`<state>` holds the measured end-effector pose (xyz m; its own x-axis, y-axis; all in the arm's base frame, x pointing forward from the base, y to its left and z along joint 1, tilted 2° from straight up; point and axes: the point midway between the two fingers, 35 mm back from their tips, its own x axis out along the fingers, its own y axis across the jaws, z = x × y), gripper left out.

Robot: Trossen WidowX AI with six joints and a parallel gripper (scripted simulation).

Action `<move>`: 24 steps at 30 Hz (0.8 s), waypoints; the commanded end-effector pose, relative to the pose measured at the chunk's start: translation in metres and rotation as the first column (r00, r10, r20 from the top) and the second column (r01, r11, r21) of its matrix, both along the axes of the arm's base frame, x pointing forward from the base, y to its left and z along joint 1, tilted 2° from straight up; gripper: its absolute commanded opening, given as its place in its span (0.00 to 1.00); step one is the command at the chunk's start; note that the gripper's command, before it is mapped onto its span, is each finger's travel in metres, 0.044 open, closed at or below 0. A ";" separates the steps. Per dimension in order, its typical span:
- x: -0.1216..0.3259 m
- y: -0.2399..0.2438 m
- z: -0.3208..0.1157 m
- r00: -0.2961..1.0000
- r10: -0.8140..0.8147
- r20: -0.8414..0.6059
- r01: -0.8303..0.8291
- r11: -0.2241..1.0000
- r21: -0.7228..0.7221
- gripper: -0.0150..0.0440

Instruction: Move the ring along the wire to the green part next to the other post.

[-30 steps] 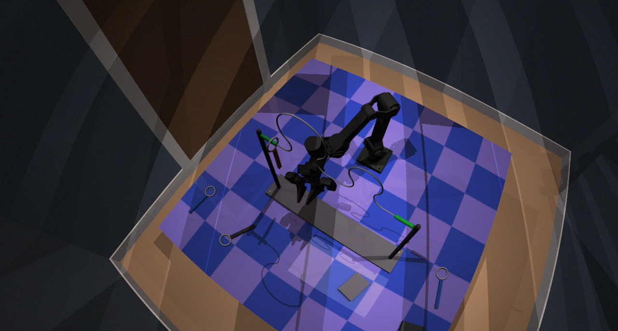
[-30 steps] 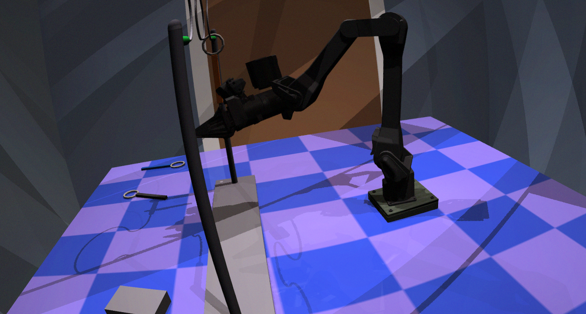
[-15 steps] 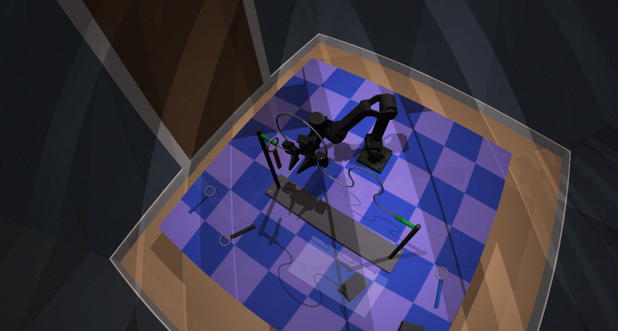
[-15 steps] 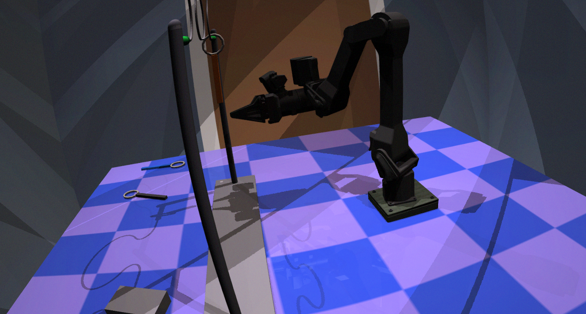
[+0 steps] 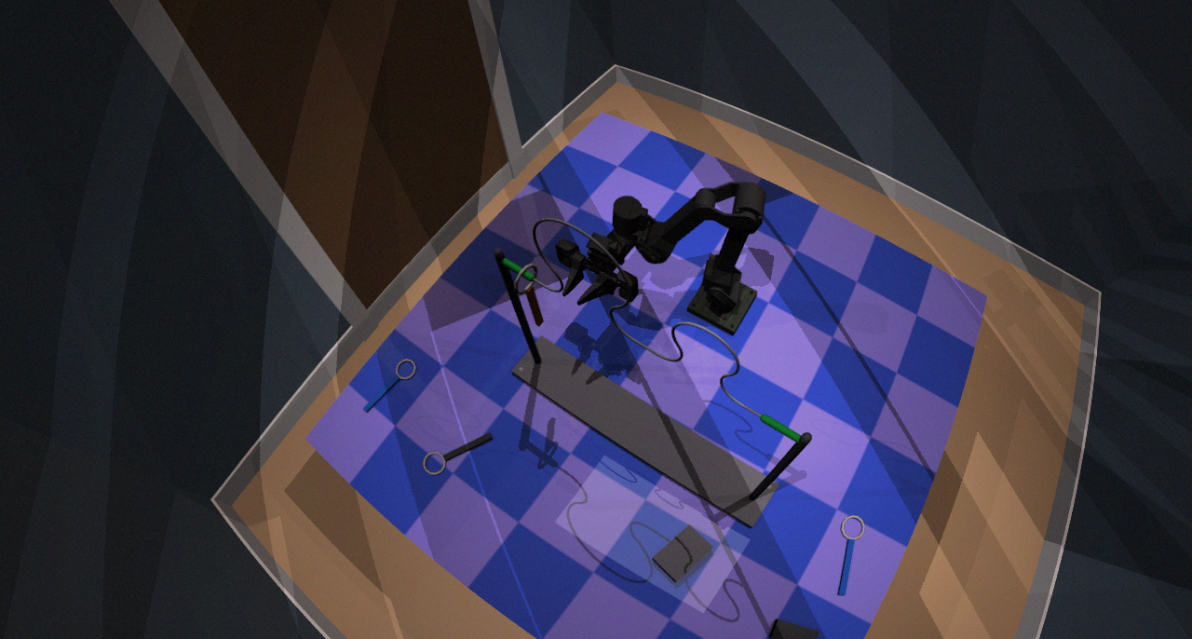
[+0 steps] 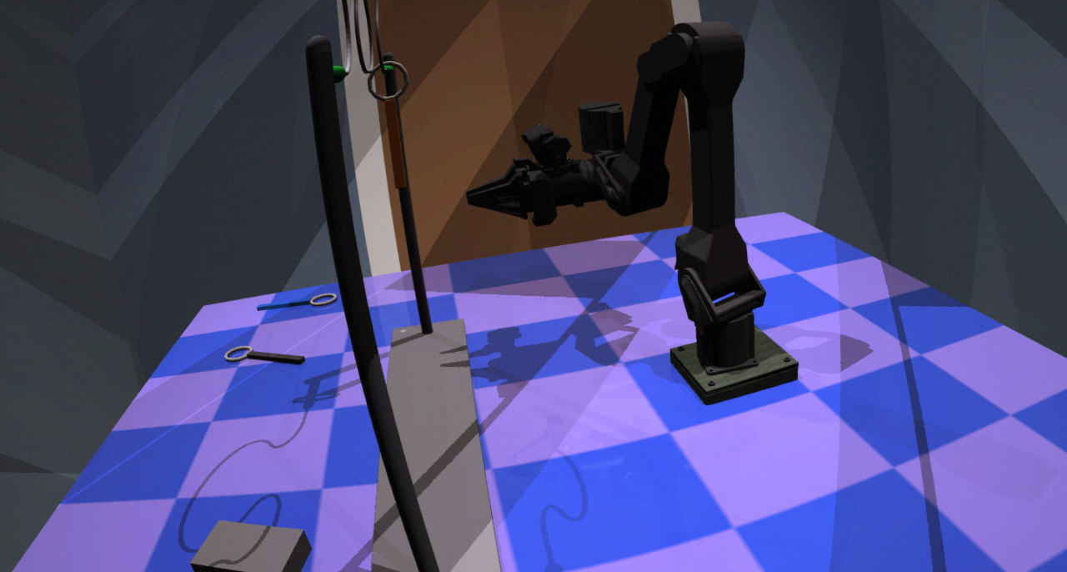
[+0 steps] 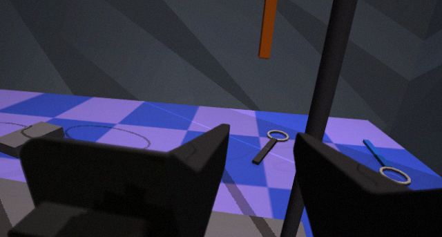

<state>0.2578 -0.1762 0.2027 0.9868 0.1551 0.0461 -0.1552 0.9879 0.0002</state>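
Gripper [image 5: 576,295] [image 6: 468,195] [image 7: 262,137]: partly open, nothing in it! | Handle [image 5: 534,305] [image 6: 395,143] [image 7: 268,24]: hanging lengthwise down beside the far post [image 5: 518,308] [image 6: 414,258] [image 7: 331,62], ahead of and above the fingertips | Ring [image 5: 520,275] [image 6: 370,83]: at that post's top

Top view: on the bench [image 5: 1033,368] [image 6: 820,300] [image 7: 103,106], robot base [image 5: 698,305] [image 6: 779,367] sat behind the stand plate [image 5: 642,435] [image 6: 428,449] [image 7: 224,223], block [image 5: 683,554] [image 6: 246,543] [image 7: 41,130] in front. Left post [image 5: 518,310] [image 6: 412,248] [image 7: 333,57] and right post [image 5: 779,469] [image 6: 339,233] stood on the plate's ends, wire [image 5: 707,324] [image 6: 348,38] strung between, hung ring [image 5: 516,280] [image 6: 407,81] near the left one. Two loose rings, outer [image 5: 396,369] [image 6: 310,300] [image 7: 390,168] and inner [image 5: 424,463] [image 6: 226,354] [image 7: 276,130], lay front-left, third ring [image 5: 842,527] front-right.
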 end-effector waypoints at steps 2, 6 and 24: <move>0.017 -0.001 0.021 1.000 -0.003 0.011 0.003 1.000 -0.017 0.53; 0.037 0.003 0.045 1.000 -0.003 0.010 0.003 1.000 -0.016 0.53; 0.058 0.006 0.054 1.000 -0.003 0.012 0.004 1.000 -0.016 0.53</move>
<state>0.3095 -0.1702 0.2548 0.9867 0.1537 0.0531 -0.1533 0.9881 -0.0105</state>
